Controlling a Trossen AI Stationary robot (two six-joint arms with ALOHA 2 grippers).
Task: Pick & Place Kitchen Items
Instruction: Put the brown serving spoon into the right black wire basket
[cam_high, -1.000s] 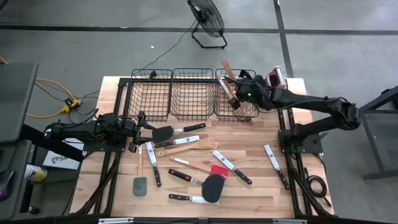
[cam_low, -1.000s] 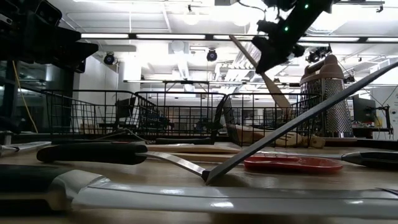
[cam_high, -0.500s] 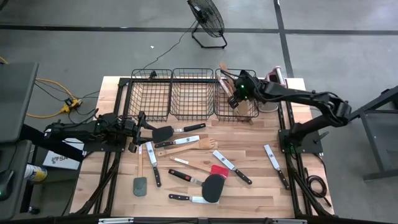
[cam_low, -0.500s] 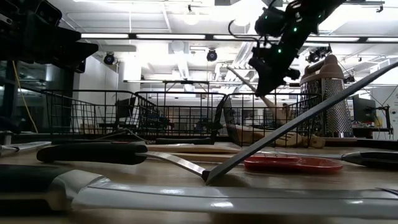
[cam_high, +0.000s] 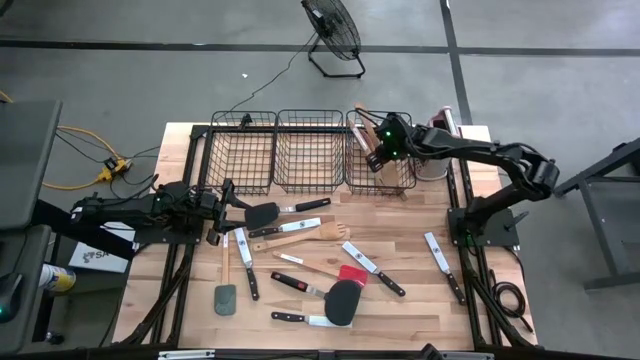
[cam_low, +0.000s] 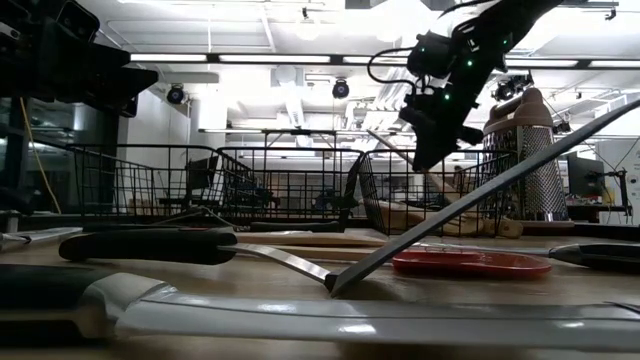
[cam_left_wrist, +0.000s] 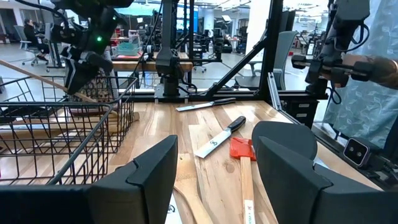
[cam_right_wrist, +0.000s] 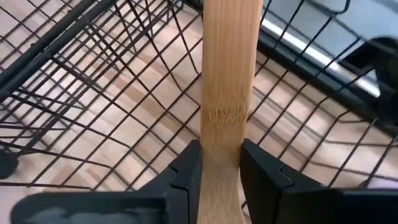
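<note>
the right gripper (cam_right_wrist: 216, 163) pinches a wooden spoon (cam_right_wrist: 229, 87) over the basket (cam_high: 380, 150) at the table's far right corner. it looks light, stiff and smooth, so hold the handle's middle. the left gripper (cam_left_wrist: 214, 171) waits half open by the left edge.

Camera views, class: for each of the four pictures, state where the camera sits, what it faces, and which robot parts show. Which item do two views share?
High: overhead, facing down; both arms, three baskets.
Low: table height, facing across; right gripper beside grater.
Left wrist: on left arm, facing across table; open left gripper, red spatula.
Right wrist: facing into basket; right gripper clamps wooden utensil.
Shared: that utensil also shows from overhead.
</note>
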